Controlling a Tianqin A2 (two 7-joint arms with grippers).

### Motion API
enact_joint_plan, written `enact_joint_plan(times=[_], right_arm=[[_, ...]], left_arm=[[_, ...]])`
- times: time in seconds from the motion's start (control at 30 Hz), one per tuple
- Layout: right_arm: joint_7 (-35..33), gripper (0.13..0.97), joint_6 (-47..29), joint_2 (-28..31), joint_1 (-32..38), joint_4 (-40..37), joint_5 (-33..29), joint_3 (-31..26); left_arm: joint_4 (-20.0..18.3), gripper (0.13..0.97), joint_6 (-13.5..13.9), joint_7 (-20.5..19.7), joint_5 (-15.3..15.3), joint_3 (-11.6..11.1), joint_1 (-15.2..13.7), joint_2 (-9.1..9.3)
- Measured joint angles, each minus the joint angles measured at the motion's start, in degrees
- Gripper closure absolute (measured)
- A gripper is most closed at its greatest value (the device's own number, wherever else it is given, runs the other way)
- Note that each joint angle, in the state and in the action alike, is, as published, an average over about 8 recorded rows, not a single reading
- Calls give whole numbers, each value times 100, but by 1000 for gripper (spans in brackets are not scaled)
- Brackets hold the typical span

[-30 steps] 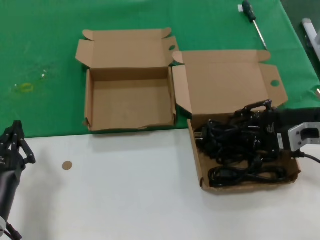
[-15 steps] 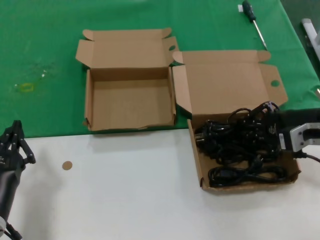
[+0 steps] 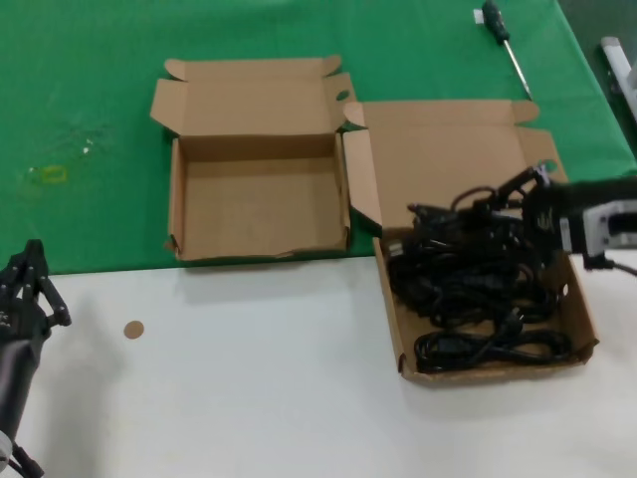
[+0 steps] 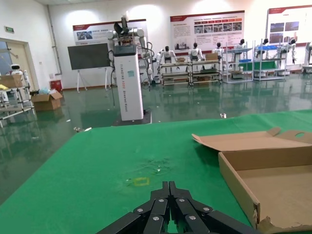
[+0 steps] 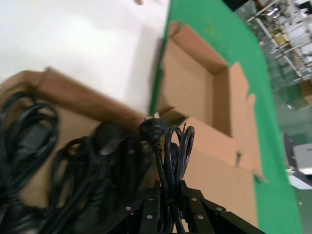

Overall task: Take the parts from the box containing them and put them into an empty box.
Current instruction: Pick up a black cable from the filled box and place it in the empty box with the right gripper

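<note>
The left tool (image 3: 30,284) sits low at the near left edge of the white table (image 3: 249,378), its black fingers (image 4: 168,204) pressed together on nothing. Beyond it, on the green cloth (image 3: 90,90), the smaller brown cardboard box with a wavy front wall (image 3: 257,204) lies open with only bare cardboard inside. Just beside it to the right, the larger brown cardboard box with a broad hinged lid (image 3: 458,159) holds a tangle of black looped power cords (image 3: 468,289) across its tray. The right tool (image 3: 537,199) hangs over this box's far right part, clamped on a loop of one black cord (image 5: 173,146), whose plug (image 5: 150,129) juts beyond the fingertips.
</note>
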Motion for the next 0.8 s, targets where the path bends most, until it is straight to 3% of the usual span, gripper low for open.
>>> enact_joint_plan(times=[0.27, 0.8], right_arm=[[177, 882, 189, -446, 436, -159, -54, -48], [508, 882, 962, -1962, 954, -535, -583, -634]], left_arm=[[0, 945, 0, 0, 1, 0, 0, 0], [0, 945, 0, 0, 1, 0, 0, 0]])
